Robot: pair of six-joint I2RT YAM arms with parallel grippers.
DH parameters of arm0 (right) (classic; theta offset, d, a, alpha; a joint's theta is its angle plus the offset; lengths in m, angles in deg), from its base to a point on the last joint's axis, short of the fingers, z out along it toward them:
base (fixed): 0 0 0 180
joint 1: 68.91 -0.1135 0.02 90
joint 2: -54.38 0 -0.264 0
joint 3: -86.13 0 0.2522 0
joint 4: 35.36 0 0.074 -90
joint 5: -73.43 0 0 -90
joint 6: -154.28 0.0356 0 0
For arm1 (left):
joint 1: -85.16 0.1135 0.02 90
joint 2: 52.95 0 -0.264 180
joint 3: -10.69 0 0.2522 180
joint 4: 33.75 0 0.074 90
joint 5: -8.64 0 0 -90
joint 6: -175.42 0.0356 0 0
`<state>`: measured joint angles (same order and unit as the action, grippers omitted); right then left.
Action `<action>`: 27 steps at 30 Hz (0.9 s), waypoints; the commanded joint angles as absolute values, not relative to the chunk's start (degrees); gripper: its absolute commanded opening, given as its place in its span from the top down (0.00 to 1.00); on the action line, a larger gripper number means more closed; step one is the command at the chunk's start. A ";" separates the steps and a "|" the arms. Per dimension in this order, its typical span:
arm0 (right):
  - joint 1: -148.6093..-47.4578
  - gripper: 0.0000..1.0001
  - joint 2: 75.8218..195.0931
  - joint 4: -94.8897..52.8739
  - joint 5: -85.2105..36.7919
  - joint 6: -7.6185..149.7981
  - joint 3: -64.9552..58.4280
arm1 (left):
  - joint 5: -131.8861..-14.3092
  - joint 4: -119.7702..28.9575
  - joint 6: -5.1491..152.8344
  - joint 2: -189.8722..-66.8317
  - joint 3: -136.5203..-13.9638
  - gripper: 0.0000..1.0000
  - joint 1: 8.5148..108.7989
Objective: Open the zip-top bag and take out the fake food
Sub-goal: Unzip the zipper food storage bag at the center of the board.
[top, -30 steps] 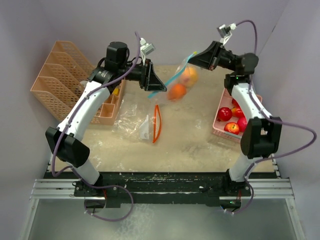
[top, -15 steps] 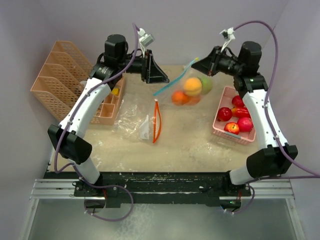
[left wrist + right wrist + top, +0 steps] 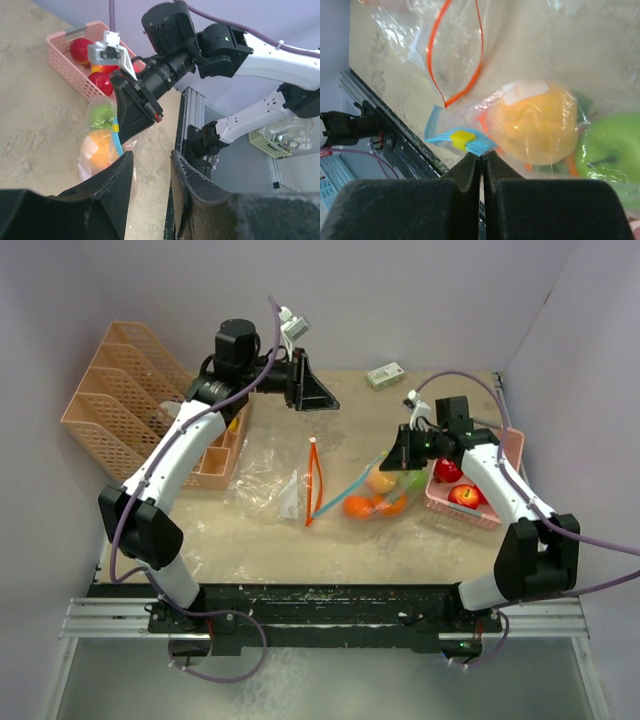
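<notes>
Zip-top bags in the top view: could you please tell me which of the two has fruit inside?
The blue-zipped bag, pinched at its zip by the right gripper, holds oranges and a green apple; the orange-zipped bag lies flat and empty.

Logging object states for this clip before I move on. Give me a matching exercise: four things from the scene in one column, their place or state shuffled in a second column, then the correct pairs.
Things
1. green apple
2. red apples
3. orange-zipped bag
4. left pincer

Places or states
A. raised above the table, open, holding nothing
B. in the pink basket
C. inside the blue-zipped bag pinched by the right pincer
D. lying on the table, untouched by either arm

Pairs: 1-C; 2-B; 3-D; 4-A
</notes>
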<state>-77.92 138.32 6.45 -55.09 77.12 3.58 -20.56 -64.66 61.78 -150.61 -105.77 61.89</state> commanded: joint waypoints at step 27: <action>-78.22 1.00 129.66 1.03 -65.39 80.30 7.24 | -46.42 -68.67 71.93 -159.53 -103.86 0.63 42.75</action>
